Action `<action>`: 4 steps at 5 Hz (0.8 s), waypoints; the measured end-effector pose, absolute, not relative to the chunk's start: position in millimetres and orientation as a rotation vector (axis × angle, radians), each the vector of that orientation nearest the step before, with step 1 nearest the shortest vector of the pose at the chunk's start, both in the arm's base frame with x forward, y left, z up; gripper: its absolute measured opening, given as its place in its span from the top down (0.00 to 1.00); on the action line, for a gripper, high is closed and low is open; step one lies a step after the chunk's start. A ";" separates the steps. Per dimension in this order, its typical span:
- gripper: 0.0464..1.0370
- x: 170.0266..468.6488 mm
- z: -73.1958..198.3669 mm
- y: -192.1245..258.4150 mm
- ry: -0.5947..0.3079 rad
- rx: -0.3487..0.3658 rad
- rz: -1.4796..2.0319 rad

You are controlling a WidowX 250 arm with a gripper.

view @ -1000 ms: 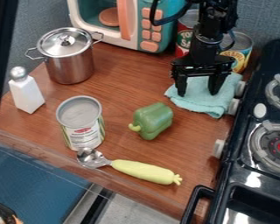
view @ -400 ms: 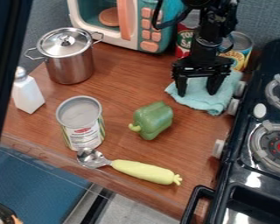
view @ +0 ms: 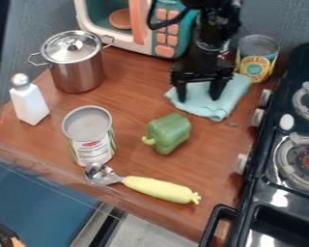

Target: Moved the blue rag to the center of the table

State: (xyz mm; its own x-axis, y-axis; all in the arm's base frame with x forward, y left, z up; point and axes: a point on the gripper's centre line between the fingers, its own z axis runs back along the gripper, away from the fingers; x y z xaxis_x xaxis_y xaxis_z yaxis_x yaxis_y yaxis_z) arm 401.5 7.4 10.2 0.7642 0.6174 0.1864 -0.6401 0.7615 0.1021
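Plainly, we see the black arm (view: 210, 41) come in from the top edge, its tool (view: 198, 94) hanging over the light blue rag (view: 207, 109). The tool's two fingers stand wide apart, their tips down at the cloth — we cannot tell whether any fold is caught between them. The rag lies loosely bunched on the wooden bench (view: 134, 99), toward the back and right of its middle, with the toy microwave (view: 134, 44) behind it to the left and a tin can with a yellow label (view: 255, 61) just behind its right side.

Nearer to us we find the green bell pepper (view: 169, 132), lying on its side in front of the rag. To its left stands a tin can with a white and green label (view: 92, 145), upright, and near its base lies the metal bowl of a spoon with a pale yellow handle (view: 158, 188). Farther left we have a lidded steel pot (view: 77, 71) and a white bottle with a silvery cap (view: 29, 103) — both upright. Along our right side runs the black toy stove (view: 267, 176), its pale knobs facing the bench.
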 end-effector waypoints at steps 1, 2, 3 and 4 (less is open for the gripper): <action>0.04 386.8 10.6 28.1 -0.142 0.202 0.720; 0.04 370.4 12.3 49.3 -0.140 0.244 0.742; 0.04 354.8 13.9 72.3 -0.136 0.288 0.767; 0.04 339.0 15.4 91.7 -0.132 0.328 0.788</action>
